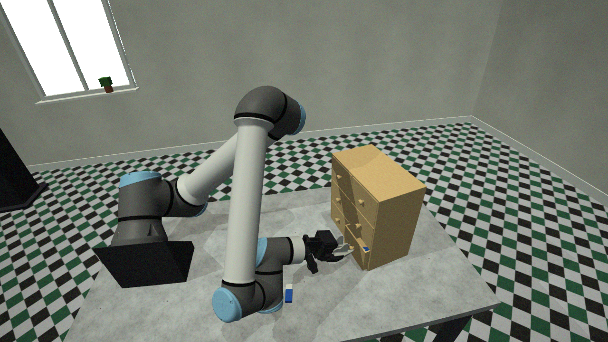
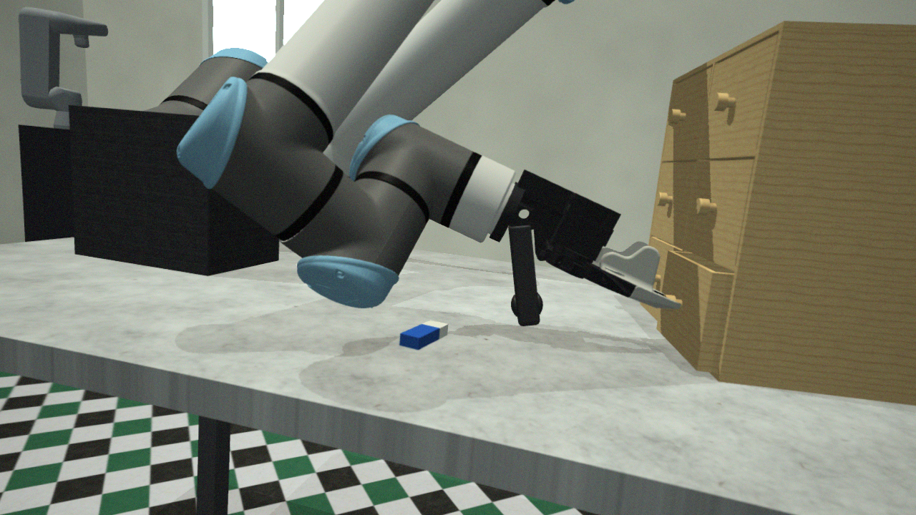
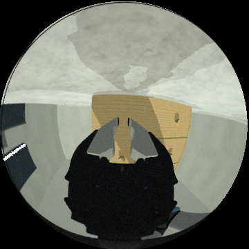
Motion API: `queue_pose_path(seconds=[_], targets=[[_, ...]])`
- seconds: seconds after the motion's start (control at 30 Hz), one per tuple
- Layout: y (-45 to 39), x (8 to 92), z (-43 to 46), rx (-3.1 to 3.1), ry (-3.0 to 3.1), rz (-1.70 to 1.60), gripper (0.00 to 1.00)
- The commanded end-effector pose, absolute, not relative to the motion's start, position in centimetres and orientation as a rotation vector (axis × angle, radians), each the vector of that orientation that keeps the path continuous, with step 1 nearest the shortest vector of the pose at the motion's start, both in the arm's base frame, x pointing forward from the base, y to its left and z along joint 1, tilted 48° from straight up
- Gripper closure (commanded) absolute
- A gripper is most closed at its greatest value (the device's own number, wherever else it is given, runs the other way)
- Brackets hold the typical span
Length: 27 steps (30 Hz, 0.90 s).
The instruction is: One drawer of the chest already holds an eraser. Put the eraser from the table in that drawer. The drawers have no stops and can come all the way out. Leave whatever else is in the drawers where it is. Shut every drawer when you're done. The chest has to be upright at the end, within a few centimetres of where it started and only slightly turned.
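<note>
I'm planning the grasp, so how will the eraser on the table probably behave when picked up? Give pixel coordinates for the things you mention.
The eraser (image 1: 289,294) (image 2: 422,336) should hardly roll: it is a flat-sided block. Lying low on its broad face, it seems more apt to slide than tip if nudged. Its straight edges suggest it will probably hold its shape when squeezed.

Plain room, type unclear; likely robotics lab.
Robot arm (image 1: 246,199) (image 2: 378,192) on stone-look table (image 1: 170,314) (image 2: 576,384); checkered floor (image 1: 531,255) (image 2: 96,448), windowsill plant (image 1: 106,82).
</note>
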<state>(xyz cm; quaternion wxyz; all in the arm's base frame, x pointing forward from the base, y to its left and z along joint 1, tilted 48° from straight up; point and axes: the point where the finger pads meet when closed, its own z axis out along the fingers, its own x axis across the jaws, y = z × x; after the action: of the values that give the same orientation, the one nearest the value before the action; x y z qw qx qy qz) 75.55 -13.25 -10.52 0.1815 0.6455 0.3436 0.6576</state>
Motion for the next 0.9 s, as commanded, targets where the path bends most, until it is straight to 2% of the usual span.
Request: queue_pose_path(seconds=[0.0,0.87], targets=[[-13.3,75.9,-10.4,1.822,0.970,1.856,0.93],[-13.4,77.0,-10.2,1.822,0.970,1.856,0.93]])
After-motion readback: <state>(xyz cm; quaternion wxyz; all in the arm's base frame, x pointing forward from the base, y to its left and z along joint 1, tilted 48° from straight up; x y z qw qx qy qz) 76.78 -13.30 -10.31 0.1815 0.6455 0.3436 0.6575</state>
